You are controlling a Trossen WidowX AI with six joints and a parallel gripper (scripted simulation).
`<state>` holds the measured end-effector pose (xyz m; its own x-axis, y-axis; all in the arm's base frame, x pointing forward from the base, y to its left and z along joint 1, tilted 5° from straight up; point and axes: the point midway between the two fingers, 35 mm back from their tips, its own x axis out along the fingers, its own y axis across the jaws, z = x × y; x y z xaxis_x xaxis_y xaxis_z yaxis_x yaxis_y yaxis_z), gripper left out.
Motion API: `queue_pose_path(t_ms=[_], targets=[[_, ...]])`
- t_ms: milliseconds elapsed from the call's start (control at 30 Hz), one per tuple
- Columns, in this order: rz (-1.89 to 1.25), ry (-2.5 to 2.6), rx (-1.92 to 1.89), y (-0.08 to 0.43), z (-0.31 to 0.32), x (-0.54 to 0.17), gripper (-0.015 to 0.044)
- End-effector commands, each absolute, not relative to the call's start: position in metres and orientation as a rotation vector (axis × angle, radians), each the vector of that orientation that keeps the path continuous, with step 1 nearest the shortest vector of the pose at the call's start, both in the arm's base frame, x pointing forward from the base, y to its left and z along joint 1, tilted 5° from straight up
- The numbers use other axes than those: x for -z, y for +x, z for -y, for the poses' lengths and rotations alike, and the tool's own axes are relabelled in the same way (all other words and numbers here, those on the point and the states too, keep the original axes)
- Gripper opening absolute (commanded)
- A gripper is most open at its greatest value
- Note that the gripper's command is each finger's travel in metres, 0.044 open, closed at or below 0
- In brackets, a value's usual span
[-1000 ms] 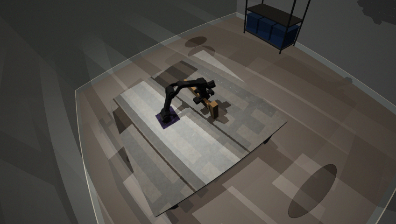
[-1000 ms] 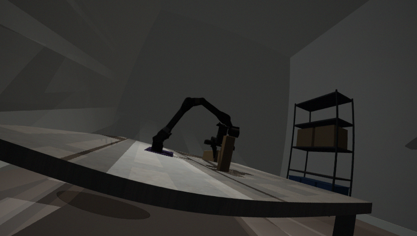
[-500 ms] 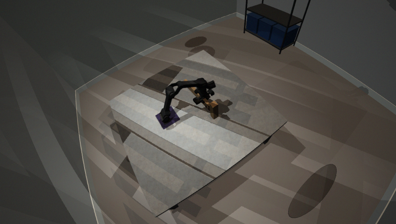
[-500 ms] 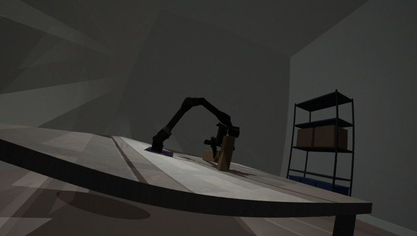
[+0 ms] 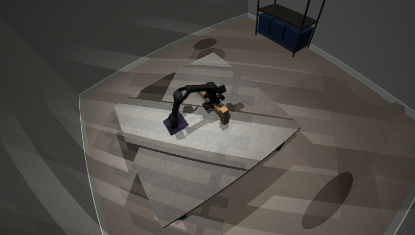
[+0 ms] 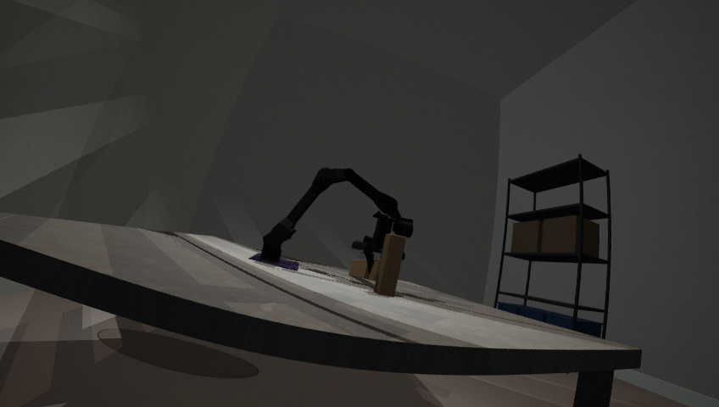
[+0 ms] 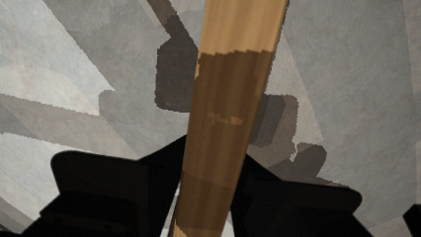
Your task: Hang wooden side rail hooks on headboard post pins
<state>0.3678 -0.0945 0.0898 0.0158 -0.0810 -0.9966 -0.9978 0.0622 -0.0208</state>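
Note:
The wooden side rail [image 5: 201, 93] [image 6: 357, 268] [image 7: 234, 84] runs from the back of the table toward the upright headboard post [image 5: 224, 116] [image 6: 391, 264]. My gripper [image 5: 214, 103] [image 6: 370, 264] [image 7: 208, 141] is shut on the rail, with one finger on each side of it, a short way from the post. The rail's near end is at or very close to the post's back side in the top view. The steel hooks, the slot and the pins are hidden or too small to tell. Whether the far end touches the table is unclear.
The arm's base stands on a purple plate [image 5: 183, 125] [image 6: 290, 264] on the grey table [image 5: 186, 186] [image 6: 202, 272], left of the post. A shelf rack [image 5: 287, 14] [image 6: 557, 258] stands beyond the table. Striped shadows cross the table.

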Motion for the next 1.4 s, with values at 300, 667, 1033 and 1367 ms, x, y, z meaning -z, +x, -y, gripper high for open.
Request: queue_pose_path(t_ms=[300,667,1033,1367], targets=[[-1.280,-1.240,-1.104,0.3702,0.0966,-0.0938,0.0000],[-1.280,-1.240,-1.104,0.3695,0.0979,-0.0929,0.0000],[-1.280,-1.240,-1.104,0.3682,0.0992,-0.0919,0.0000],[-1.280,-1.240,-1.104,0.3683,0.1000,-0.0929,0.0000]])
